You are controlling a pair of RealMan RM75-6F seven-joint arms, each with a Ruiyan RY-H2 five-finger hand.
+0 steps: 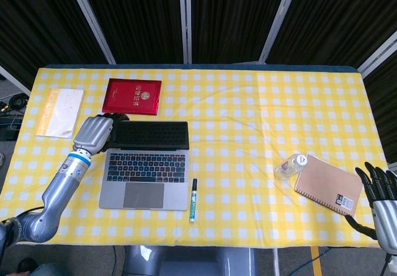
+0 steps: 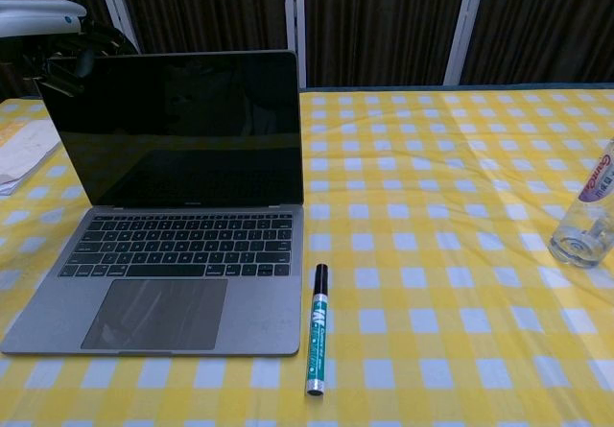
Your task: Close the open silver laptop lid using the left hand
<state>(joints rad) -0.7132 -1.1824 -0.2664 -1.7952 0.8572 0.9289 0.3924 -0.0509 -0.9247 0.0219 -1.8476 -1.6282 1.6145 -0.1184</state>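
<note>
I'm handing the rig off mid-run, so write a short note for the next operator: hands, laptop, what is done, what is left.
Left hand: fingers curled over the top left corner of the silver laptop lid, touching it.
Right hand: open, holding nothing, at the table's near right edge beside the brown notebook.
Laptop: near left on the yellow checked tablecloth, lid open and leaning toward the keyboard, green marker just right of its base.
Done: hand on the lid.
Left: push the lid down until shut.

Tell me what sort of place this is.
Probably a staged robot test table, not a real office: a table under a yellow checked cloth with black curtains on metal frames behind, and desk props laid out apart, such as an open silver laptop and a brown spiral notebook.
</note>
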